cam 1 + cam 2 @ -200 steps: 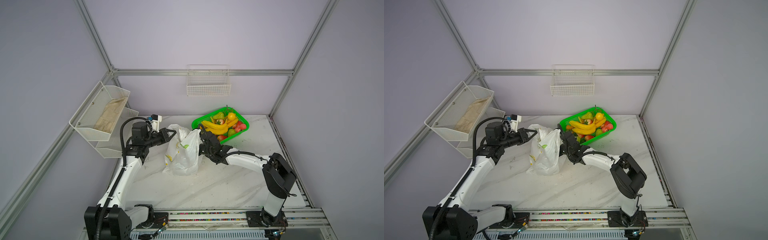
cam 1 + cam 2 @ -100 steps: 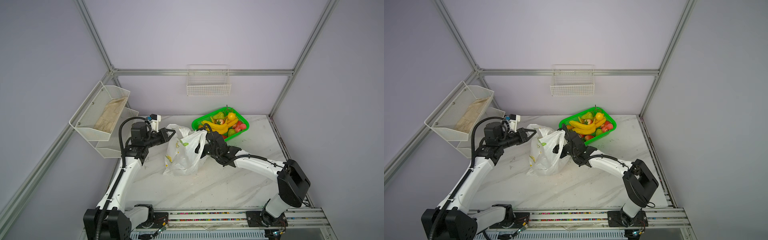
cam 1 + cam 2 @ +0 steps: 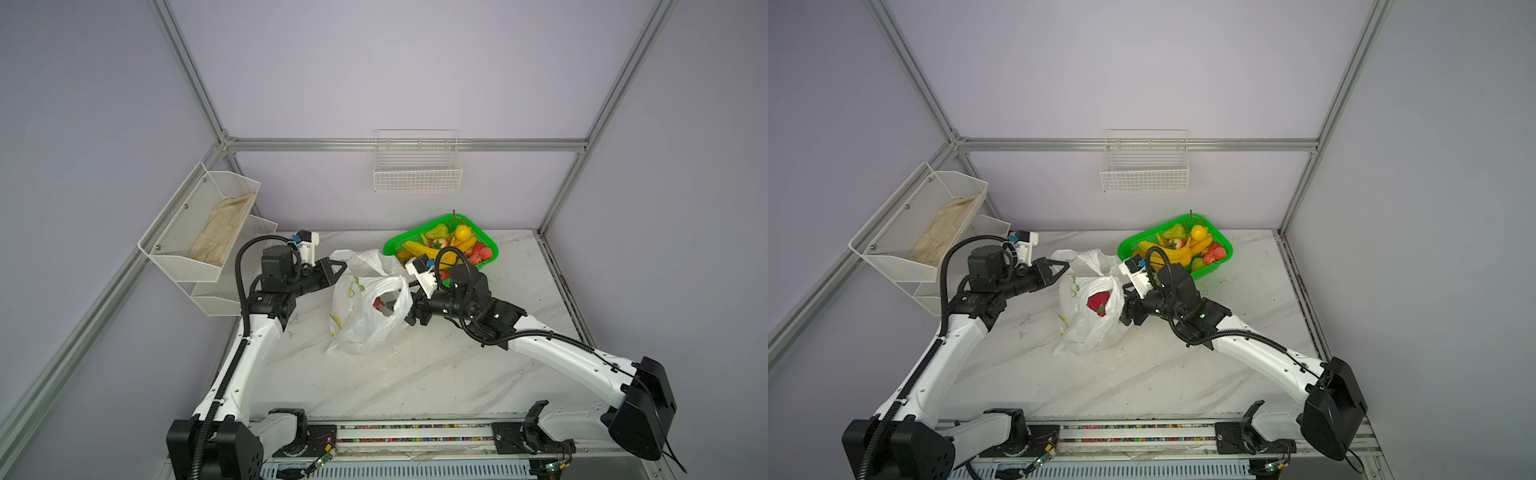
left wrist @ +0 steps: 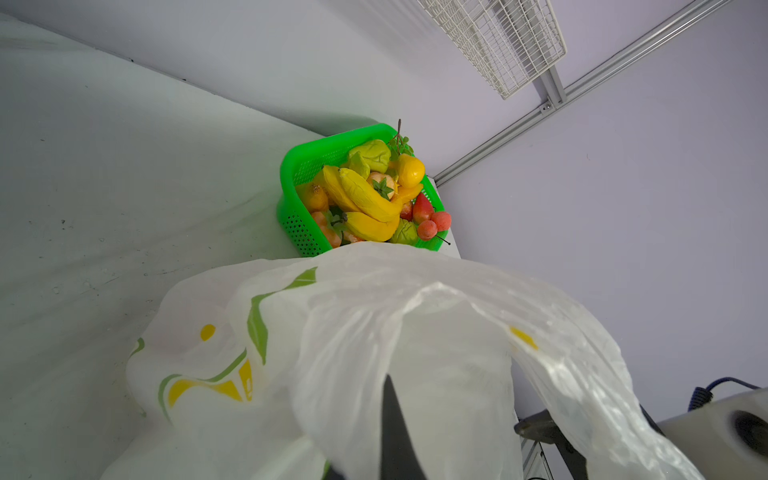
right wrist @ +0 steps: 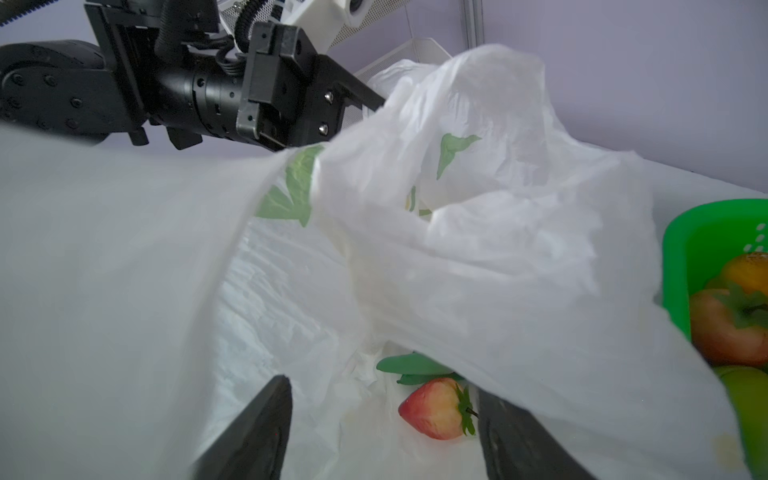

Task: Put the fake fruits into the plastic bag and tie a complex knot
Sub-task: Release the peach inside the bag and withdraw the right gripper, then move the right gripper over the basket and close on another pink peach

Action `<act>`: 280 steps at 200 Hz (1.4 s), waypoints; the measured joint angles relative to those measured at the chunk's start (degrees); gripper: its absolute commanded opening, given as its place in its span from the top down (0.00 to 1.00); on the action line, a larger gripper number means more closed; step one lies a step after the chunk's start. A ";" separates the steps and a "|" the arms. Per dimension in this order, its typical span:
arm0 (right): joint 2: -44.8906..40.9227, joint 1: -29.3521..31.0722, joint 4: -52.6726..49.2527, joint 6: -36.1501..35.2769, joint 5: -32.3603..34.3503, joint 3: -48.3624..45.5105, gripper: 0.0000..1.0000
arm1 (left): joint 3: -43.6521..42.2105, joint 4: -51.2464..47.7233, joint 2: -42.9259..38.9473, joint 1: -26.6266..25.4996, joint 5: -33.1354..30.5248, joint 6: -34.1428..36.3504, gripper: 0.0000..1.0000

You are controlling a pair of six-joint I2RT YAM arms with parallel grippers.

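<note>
The plastic bag [image 3: 365, 320] stands on the marble table with its mouth held wide; it is white with lemon and leaf prints [image 4: 208, 386]. My left gripper [image 3: 341, 266] is shut on its far rim, one black finger [image 4: 392, 419] showing through the film. My right gripper [image 5: 382, 386] is open, its fingers [image 5: 257, 428] reaching into the bag's mouth [image 3: 1100, 301]. A red strawberry-like fake fruit [image 5: 436, 409] lies loose on the bag's floor between those fingers; it also shows red in both top views [image 3: 1098, 302]. Several more fake fruits, such as yellow bananas [image 3: 415, 249] [image 4: 365, 199], fill the green basket [image 3: 390, 245].
The green basket [image 3: 1125, 249] stands at the back, right behind my right wrist. A white wire shelf [image 3: 174, 249] holding a beige cloth [image 3: 220, 237] hangs on the left wall. A white wire basket [image 3: 417, 174] hangs on the back wall.
My right arm swung its elbow out to the right and its gripper moved up at the bag's mouth. The mouth stands wider and a red fruit now shows inside. The left arm stayed put.
</note>
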 measured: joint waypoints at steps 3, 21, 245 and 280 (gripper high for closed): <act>-0.24 -0.11 0.02 0.02 -0.17 -0.22 0.30 | 0.00 -0.07 0.00 0.09 -0.02 0.00 1.00; -2.58 -1.57 -0.31 -0.04 -0.83 -1.88 0.31 | 0.00 -0.17 0.00 0.72 -0.24 0.00 1.00; 30.84 -38.16 -5.01 -0.74 30.12 19.61 0.27 | 0.00 1.53 -0.09 1.81 1.57 -1.57 1.00; 34.97 -39.26 -7.34 -2.12 30.93 23.10 0.33 | 0.00 1.64 -0.09 1.81 1.99 -2.01 1.00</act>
